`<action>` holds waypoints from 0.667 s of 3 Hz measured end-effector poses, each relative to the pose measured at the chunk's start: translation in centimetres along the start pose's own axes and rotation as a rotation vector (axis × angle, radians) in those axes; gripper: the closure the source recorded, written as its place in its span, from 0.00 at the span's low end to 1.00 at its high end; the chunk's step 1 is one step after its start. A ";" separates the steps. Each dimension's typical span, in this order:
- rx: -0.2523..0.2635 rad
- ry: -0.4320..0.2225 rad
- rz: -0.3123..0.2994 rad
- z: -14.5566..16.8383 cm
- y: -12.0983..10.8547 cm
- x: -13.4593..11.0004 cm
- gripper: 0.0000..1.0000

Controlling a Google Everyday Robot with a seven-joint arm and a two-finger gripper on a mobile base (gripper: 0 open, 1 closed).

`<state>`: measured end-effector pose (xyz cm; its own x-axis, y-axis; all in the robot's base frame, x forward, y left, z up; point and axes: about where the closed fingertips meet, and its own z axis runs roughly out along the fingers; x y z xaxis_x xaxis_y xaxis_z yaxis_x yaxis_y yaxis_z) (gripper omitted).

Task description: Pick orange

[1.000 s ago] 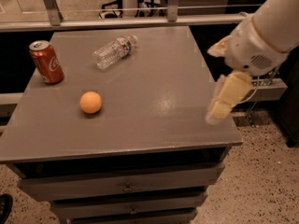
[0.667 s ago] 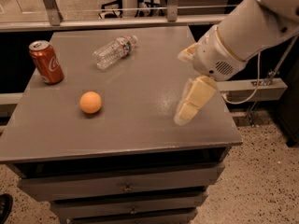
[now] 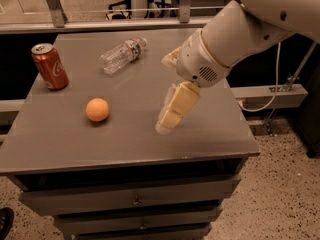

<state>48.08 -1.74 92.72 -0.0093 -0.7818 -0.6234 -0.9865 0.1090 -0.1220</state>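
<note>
Your gripper [image 3: 169, 91] hangs empty, jaws wide, at the orange's [image 3: 97, 109] three o'clock and apart from it, since the orange sits free on the table [image 3: 125, 141], can [image 3: 49, 67] at its ten, bottle [image 3: 122, 55] at its one.

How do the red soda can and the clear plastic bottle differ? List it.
The red soda can stands upright; the clear plastic bottle lies on its side. The can is opaque red, the bottle see-through. Both sit on the grey table, the hand hovering right of them.

Gripper [image 3: 172, 100] over table [image 3: 125, 136], pt. hidden by wrist [image 3: 202, 64]; arm [image 3: 260, 19] cropped.
</note>
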 end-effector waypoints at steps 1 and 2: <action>-0.019 -0.057 -0.005 2.9 -0.6 -1.2 0.00; -0.055 -0.174 0.002 8.7 -1.6 -4.5 0.00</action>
<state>51.15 6.99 88.98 0.0122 -0.6628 -0.7487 -0.9940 0.0731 -0.0810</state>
